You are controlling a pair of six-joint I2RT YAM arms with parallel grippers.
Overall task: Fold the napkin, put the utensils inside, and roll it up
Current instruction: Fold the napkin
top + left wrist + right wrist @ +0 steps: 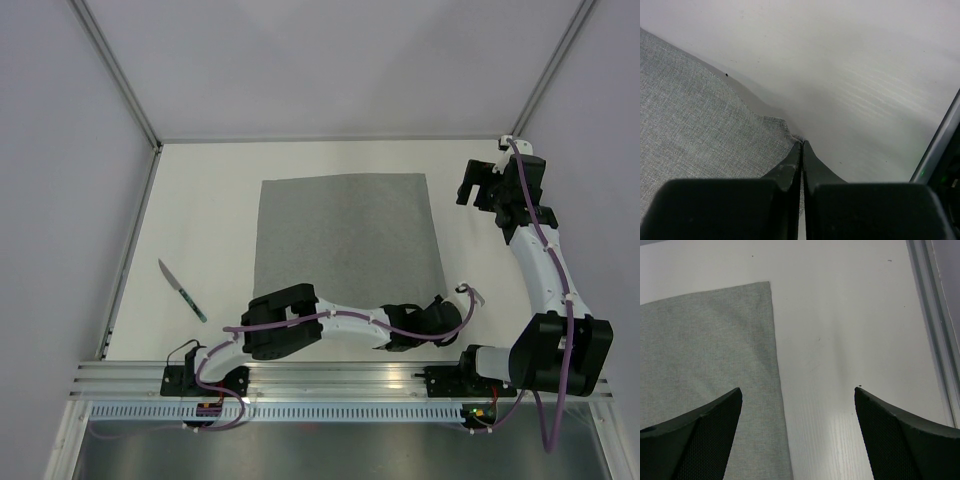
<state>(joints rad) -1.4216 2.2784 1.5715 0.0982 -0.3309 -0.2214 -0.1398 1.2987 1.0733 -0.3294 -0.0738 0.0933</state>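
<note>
The grey napkin [345,240] lies spread flat on the white table. My left arm reaches across its near edge, and my left gripper [440,304] is shut on the napkin's near right corner. In the left wrist view, cloth of the napkin [700,125] shows pinched between the closed tips of the left gripper [802,143]. One of the utensils, a knife [181,290] with a dark greenish handle, lies left of the napkin. My right gripper [472,185] hangs open beside the far right corner. In the right wrist view the right gripper [799,390] is over bare table just right of the napkin's [705,355] edge.
An aluminium rail [340,378] with both arm bases runs along the near edge. Metal frame posts [120,70] and pale walls close in the table on the left, back and right. A rail [932,315] borders the table's right side.
</note>
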